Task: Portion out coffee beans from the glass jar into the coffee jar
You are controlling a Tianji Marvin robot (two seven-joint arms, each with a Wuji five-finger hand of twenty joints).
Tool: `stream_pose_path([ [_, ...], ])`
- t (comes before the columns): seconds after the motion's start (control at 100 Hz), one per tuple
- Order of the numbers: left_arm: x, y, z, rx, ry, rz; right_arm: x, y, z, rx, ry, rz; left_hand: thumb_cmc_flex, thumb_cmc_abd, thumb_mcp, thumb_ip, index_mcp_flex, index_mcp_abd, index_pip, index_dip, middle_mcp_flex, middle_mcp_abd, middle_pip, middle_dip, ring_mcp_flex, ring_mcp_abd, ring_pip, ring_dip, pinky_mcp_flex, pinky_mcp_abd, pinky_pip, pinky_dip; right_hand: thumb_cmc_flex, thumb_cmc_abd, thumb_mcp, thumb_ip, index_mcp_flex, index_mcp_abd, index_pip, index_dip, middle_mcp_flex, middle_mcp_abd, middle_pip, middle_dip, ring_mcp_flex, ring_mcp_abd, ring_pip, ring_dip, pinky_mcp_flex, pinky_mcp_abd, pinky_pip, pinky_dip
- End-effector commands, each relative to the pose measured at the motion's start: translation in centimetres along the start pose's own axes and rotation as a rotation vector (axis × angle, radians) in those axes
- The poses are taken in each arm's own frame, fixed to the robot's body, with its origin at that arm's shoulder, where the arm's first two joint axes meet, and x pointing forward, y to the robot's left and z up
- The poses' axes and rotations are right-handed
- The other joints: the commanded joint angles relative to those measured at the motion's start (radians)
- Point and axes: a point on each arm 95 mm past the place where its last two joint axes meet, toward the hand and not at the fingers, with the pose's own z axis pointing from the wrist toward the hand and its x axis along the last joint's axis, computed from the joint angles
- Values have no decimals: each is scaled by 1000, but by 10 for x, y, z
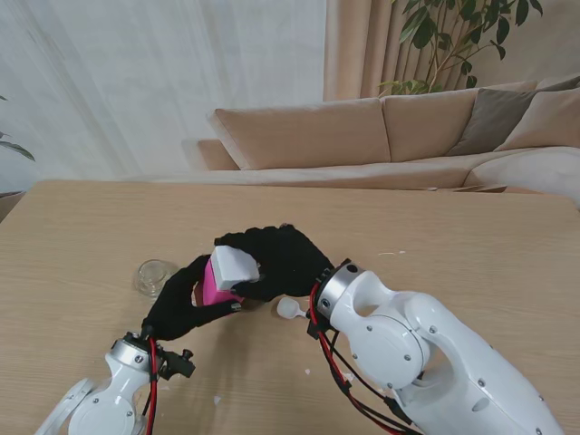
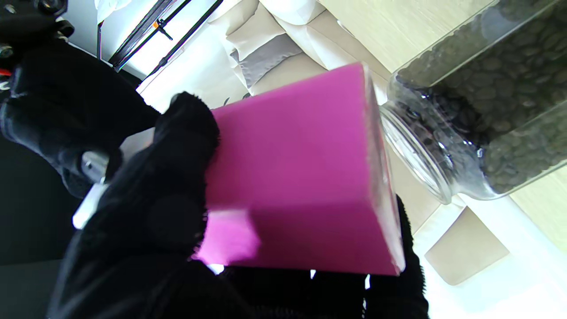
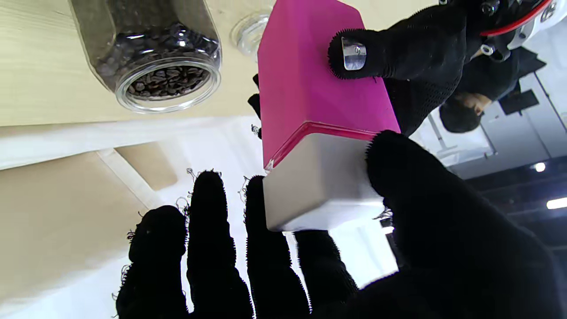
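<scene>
Here the left hand point(image 1: 181, 304) grips the pink tin point(image 2: 301, 177) by its stiff, smooth sides while the right hand point(image 1: 276, 258) opens around its white lid point(image 3: 319, 181), which could slip; the open glass jar point(image 3: 155, 53) of beans looks heavy and fragile.

Black knitted cloth, matt and fuzzy at the fingertips, covers my left hand point(image 1: 181, 304) and my right hand point(image 1: 276, 261). Between them, the pink box point(image 2: 301, 177) shows smooth, matt sides, its white lid point(image 3: 316, 192) a plain plastic-looking cap. The glass jar point(image 3: 150, 53) is clear and glossy, its rim catching highlights over dark, dull coffee beans point(image 3: 166, 82). The table point(image 1: 471, 254) is pale wood grain, smooth with a low sheen. My forearm shells point(image 1: 426, 353) are glossy white plastic.
</scene>
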Motion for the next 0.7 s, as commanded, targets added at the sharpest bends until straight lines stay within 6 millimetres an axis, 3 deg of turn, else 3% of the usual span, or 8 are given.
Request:
stream_pose_path([
  [0.0,5,2,1,-9,9,-11,3,-1,-2,13,15,-7,148,120,176,23,55,-123,161,57,54,-98,124,49,1,-11,-2,15,-9,-14,2,-11,123,35,182,34,29,-214,65,-32,-31,-18,-23,-24,-40,-21,-50,-33,-24,-1,-20,-6],
  [0.14,5,3,2,-12,10,-9,3,1,-2,18,23,-25,147,119,178,23,55,-123,161,59,54,-98,125,48,1,-12,-3,15,-9,-13,2,-10,199,-51,362,-42,-48,-351,121,-55,-91,-43,-32,-39,-70,-15,-93,-51,-37,-10,-45,-3],
  [0.29,5,3,2,-13,9,-9,3,3,-4,31,32,-46,146,119,180,24,53,-124,159,59,53,-98,126,48,1,-13,-3,15,-8,-11,1,-10,173,-106,300,-83,-180,-383,68,-101,-182,-70,-72,-61,-107,-12,-138,-69,-58,-18,-75,-5],
  [0.38,5,3,2,-11,8,-10,3,5,-7,56,40,-70,144,118,181,23,53,-124,160,60,52,-99,126,47,0,-13,-3,15,-8,-12,1,-10,43,-116,120,-94,-332,-265,-20,-136,-286,-74,-103,-78,-143,-13,-176,-78,-80,-26,-103,-3],
  [0.43,5,3,2,-11,8,-9,3,6,-9,64,44,-84,143,118,182,23,53,-124,160,60,51,-98,126,47,0,-14,-3,15,-8,-12,1,-10,-57,-111,52,-94,-319,-204,-193,-130,-292,-73,-151,-94,-151,-16,-188,-75,-83,-28,-114,3],
  [0.5,4,3,2,-11,8,-6,3,6,-11,50,35,-98,142,118,183,23,51,-124,159,60,49,-99,127,47,-1,-14,-3,15,-9,-13,0,-10,-213,-45,-19,-105,-298,-88,-286,-90,-295,-58,-151,-77,-150,-18,-190,-73,-84,-28,-115,5],
  [0.59,4,3,2,-8,5,-10,3,3,-12,7,15,-71,141,117,184,23,52,-123,159,61,48,-97,128,46,-1,-13,-3,15,-10,-13,-1,-10,-312,23,-75,-109,-291,66,-237,18,-291,-33,-78,-33,-134,-19,-171,-64,-69,-22,-104,16],
  [0.69,4,2,2,-5,5,-9,2,1,-12,-45,-28,-42,140,117,186,23,52,-123,158,61,48,-98,129,46,-2,-14,-4,15,-10,-14,-1,-10,-374,82,-110,-113,-191,182,-162,42,-232,25,-5,-2,-105,-16,-120,-45,-42,-9,-64,33],
])
